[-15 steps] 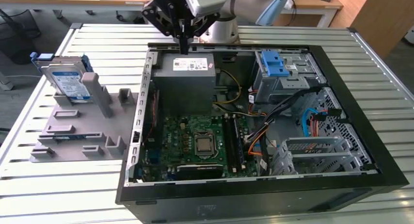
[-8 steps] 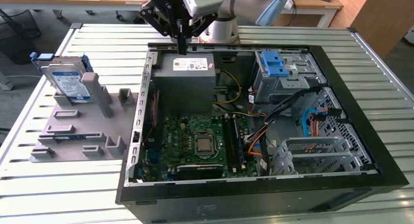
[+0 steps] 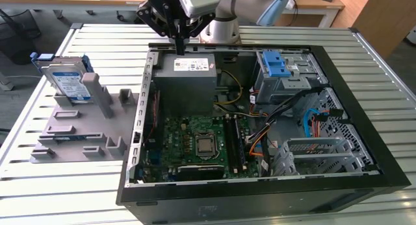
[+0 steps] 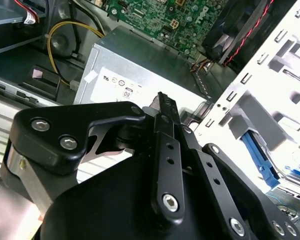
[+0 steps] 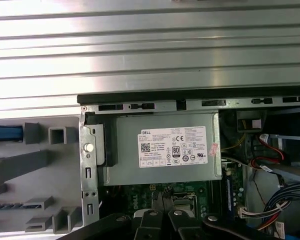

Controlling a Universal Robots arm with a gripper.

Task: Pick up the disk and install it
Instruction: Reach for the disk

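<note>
disk not yet picked up, my fingers idle over the case

the disk (image 3: pixel 68 83) stands on edge in the grey holder (image 3: pixel 85 132) on the counter (image 3: pixel 97 35), at the exterior view's left and well apart from the open computer case (image 3: pixel 364 113). its blue bracket shows along the upper edge. i judge that nothing of the task is done. the disk is not grasped or lifted, and no bay in the case holds it.

my fingers (image 3: pixel 179 44) hang over the far rim of the case, just above the grey power supply box (image 3: pixel 188 84) and well away from the disk. the 2 tips are drawn narrow, close together, and hold nothing.

as for writing, the disk carries 1 white-and-blue label facing the camera, with print too small to make out. the power supply box has 1 white sticker (image 5: pixel 175 147) with a barcode, rows of fine text and a line of round approval marks. a small red-and-white tag sits at the sticker's corner.

further out are the green motherboard (image 3: pixel 195 142), a blue latch piece (image 3: pixel 276 64) on the upper drive cage, and a silver cage (image 3: pixel 318 154) near the case's front.
</note>
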